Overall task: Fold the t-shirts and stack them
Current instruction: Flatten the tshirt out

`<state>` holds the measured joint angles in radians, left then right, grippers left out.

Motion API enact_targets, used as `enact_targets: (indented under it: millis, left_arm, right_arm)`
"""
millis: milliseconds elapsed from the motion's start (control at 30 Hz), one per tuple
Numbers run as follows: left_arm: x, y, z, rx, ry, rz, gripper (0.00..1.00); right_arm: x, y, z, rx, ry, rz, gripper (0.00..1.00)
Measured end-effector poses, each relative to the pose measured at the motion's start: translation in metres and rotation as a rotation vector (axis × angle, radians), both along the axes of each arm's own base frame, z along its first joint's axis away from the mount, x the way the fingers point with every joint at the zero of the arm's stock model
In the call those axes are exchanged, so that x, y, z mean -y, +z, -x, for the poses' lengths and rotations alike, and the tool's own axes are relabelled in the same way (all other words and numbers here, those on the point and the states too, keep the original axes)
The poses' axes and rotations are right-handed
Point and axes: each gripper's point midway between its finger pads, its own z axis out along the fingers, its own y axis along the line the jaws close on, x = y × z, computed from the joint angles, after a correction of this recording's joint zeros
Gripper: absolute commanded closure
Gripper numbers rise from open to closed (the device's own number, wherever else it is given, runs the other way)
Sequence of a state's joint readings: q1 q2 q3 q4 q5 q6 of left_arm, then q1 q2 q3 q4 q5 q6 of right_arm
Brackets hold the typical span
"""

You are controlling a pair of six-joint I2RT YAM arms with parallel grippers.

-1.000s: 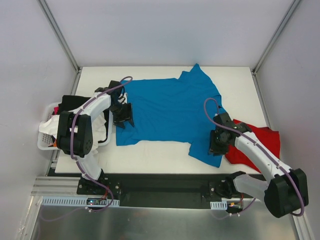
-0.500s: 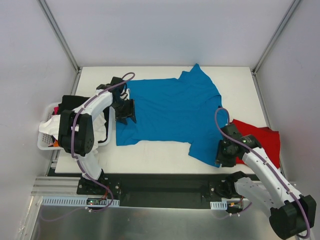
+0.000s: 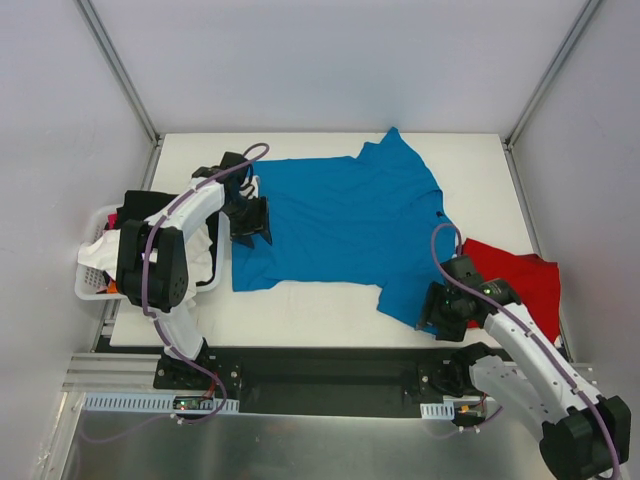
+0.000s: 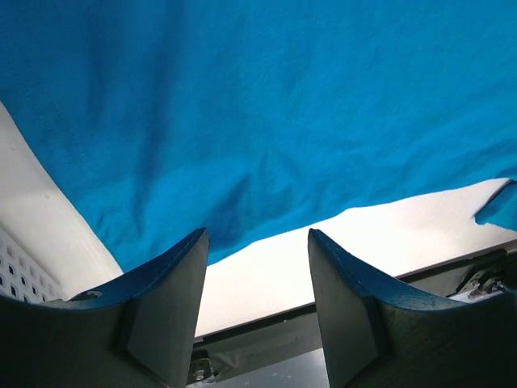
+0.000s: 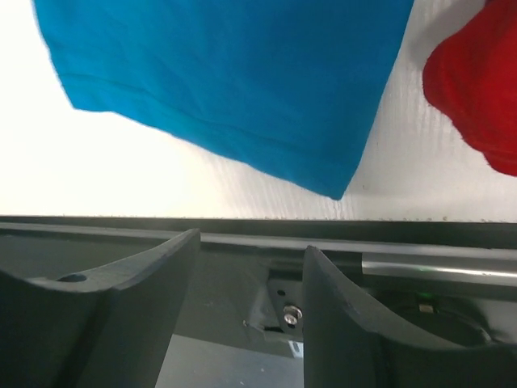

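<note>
The blue t-shirt point(image 3: 340, 225) lies spread flat across the middle of the table, one sleeve pointing to the far edge. The red t-shirt point(image 3: 518, 285) lies crumpled at the right, beside the blue one's near corner. My left gripper point(image 3: 250, 224) hovers open over the blue shirt's left edge; in the left wrist view the blue shirt point(image 4: 266, 113) fills the top and nothing sits between the left gripper's point(image 4: 257, 299) fingers. My right gripper point(image 3: 432, 312) is open at the table's near edge, just off the blue corner point(image 5: 242, 89), beside the red shirt point(image 5: 481, 97).
A white basket point(image 3: 86, 285) hangs off the table's left side, holding a white garment point(image 3: 100, 250) and a black garment point(image 3: 140, 205). A black rail point(image 3: 320, 375) runs along the near edge below the table. Walls enclose the table on three sides.
My right gripper has drawn back toward the near edge and opened, leaving the blue shirt's near corner on the table. The left gripper shifted slightly away from me, then stayed.
</note>
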<state>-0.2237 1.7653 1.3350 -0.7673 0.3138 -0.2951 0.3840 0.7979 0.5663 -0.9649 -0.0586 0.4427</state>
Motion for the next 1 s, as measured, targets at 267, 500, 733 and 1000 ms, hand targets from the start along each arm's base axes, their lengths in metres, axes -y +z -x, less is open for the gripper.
enact_targets:
  millis: [267, 500, 733, 1000]
  left_arm:
    - [0.001, 0.005, -0.006, 0.012, -0.003, 0.002, 0.48]
    - [0.001, 0.005, -0.006, 0.008, -0.008, 0.0, 0.47]
    - [0.001, 0.008, -0.008, 0.014, -0.014, -0.001, 0.48]
    - [0.001, 0.004, -0.008, -0.001, -0.015, -0.005, 0.48]
  right_arm:
    - [-0.001, -0.025, -0.006, -0.065, -0.055, 0.028, 0.43]
    - [0.004, -0.036, -0.02, -0.046, -0.096, 0.078, 0.39]
    - [0.026, -0.041, -0.021, -0.031, -0.217, 0.113, 0.4]
    - [0.037, -0.033, -0.015, -0.028, -0.223, 0.158, 0.41]
